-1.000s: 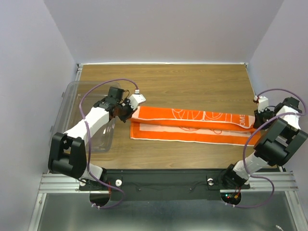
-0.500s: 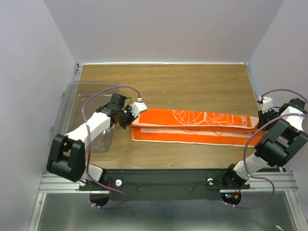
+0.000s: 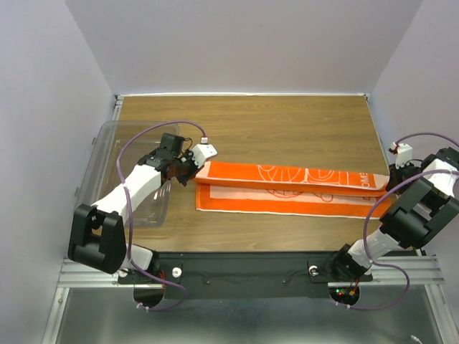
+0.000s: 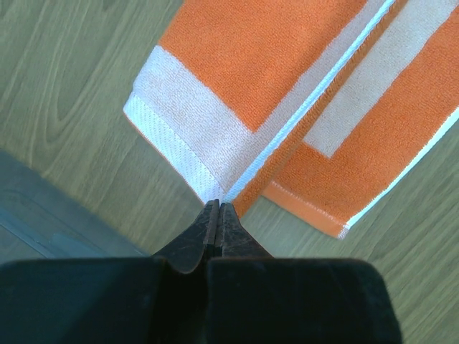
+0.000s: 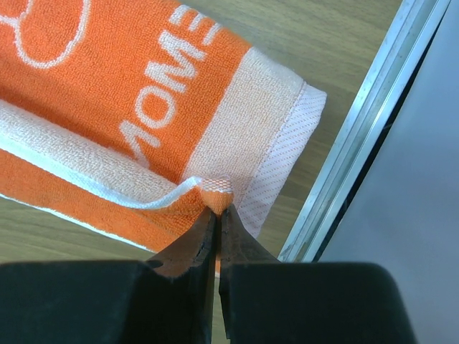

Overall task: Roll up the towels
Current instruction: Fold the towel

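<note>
— Where's the towel (image 3: 287,188)?
— Folded lengthwise across the counter (image 3: 287,122), towards its front. The left pincer (image 4: 219,209) is clamped tight on its left corner, and the right pincer (image 5: 217,213) is clamped tight on its right corner.
— Any writing?
— White letters near the right end; only E, M, O read clearly. A white outline drawing sits mid-towel.

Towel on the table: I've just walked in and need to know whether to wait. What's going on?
The two arms hold the orange towel by its ends. The left gripper is shut on a corner of the left end, and the right gripper is shut on a corner of the right end. The towel lies stretched across the table, folded lengthwise, with no roll begun. A clear tub sits at the left.
</note>
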`<state>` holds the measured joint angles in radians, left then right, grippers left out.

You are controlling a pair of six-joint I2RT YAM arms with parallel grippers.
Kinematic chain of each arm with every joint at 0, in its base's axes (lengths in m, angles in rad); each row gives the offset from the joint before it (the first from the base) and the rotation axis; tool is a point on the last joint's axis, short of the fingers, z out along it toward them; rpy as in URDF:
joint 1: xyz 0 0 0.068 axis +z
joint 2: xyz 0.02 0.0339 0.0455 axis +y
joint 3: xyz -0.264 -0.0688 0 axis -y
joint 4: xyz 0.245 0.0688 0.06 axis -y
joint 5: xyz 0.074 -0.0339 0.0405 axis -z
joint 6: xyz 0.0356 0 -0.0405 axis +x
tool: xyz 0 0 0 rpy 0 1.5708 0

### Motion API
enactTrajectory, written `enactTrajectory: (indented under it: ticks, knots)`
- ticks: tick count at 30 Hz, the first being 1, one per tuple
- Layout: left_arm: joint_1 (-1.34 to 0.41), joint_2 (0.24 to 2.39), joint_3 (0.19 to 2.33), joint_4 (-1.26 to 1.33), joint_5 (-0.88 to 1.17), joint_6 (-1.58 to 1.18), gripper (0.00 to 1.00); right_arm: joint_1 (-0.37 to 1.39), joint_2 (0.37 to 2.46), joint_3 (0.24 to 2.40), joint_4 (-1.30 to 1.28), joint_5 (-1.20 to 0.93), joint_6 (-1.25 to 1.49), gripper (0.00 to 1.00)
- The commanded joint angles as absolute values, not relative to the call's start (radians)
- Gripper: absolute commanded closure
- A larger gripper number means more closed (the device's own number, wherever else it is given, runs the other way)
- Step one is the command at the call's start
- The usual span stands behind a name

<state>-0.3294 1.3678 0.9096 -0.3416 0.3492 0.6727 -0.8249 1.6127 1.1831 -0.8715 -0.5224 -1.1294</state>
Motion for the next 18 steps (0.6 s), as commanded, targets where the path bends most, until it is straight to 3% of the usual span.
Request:
enactTrajectory:
  ticks: [1,18]
  knots:
    - [-0.319,1.315,0.951,-0.377,0.368,0.678,1.0,-0.854,1.609,1.23,-0.89,-0.541,-1.157,0.99]
    - [-0.324,1.358,0.894,-0.405,0.408,0.735,1.0,-0.856,1.637,1.158,-0.9,-0.508,-1.23,0.99]
